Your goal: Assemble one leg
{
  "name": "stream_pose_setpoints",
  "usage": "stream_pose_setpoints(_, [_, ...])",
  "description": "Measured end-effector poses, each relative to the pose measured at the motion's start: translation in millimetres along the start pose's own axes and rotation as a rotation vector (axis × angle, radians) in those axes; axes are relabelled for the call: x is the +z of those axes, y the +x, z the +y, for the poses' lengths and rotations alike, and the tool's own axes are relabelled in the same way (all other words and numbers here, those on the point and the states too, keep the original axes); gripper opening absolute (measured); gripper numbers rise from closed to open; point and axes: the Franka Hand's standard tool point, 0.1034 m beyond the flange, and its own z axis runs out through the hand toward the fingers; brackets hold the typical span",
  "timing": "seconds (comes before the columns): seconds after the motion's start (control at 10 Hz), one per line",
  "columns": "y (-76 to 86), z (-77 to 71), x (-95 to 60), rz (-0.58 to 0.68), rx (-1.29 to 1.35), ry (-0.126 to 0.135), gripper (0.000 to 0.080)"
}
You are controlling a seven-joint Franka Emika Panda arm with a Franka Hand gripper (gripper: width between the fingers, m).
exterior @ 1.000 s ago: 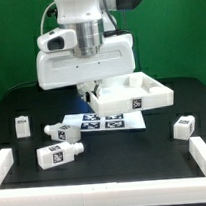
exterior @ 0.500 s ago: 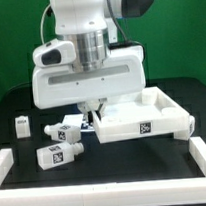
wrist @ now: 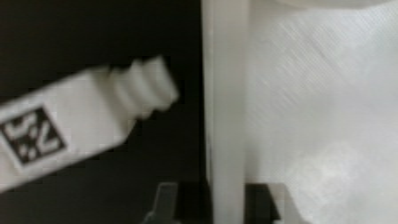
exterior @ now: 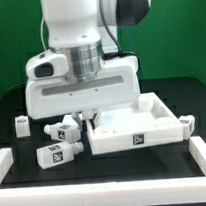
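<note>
My gripper (exterior: 89,114) is shut on the near-left wall of the large white tray-like panel (exterior: 143,131) and holds it low over the table. In the wrist view the fingers (wrist: 169,203) straddle the thin white wall (wrist: 222,100). A white leg (exterior: 63,129) with a black-and-white tag lies just beside the gripper on the exterior view's left; the front-left leg shows in the wrist view (wrist: 71,115), its threaded end pointing at the wall. Other legs lie at the far left (exterior: 22,123), at the front left (exterior: 55,153) and behind the panel's right corner (exterior: 187,122).
A low white rail (exterior: 107,177) borders the black table along the front and both sides. The marker board is hidden under the panel and the arm. A green backdrop stands behind.
My gripper has carried the panel toward the front, over the marker board, close to the middle leg. The legs have stayed in place.
</note>
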Motion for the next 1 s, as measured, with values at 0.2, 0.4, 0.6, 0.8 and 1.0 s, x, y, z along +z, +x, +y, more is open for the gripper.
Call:
stream_pose_setpoints(0.2, [40.0,-4.7,9.6,0.025,0.092,0.001,0.0055])
stream_pose_setpoints(0.4, [56.4,-21.2,32.3,0.053,0.083,-0.005,0.0055])
stream_pose_setpoints(0.6, [58.1,-25.6,43.0,0.07,0.099,-0.016,0.0055])
stream_pose_setpoints(0.8, [61.7,-26.2,42.8,0.08,0.151,-0.029,0.0055])
stream_pose_setpoints(1.0, [61.6,-26.3,42.5,0.08,0.153,-0.051,0.0055])
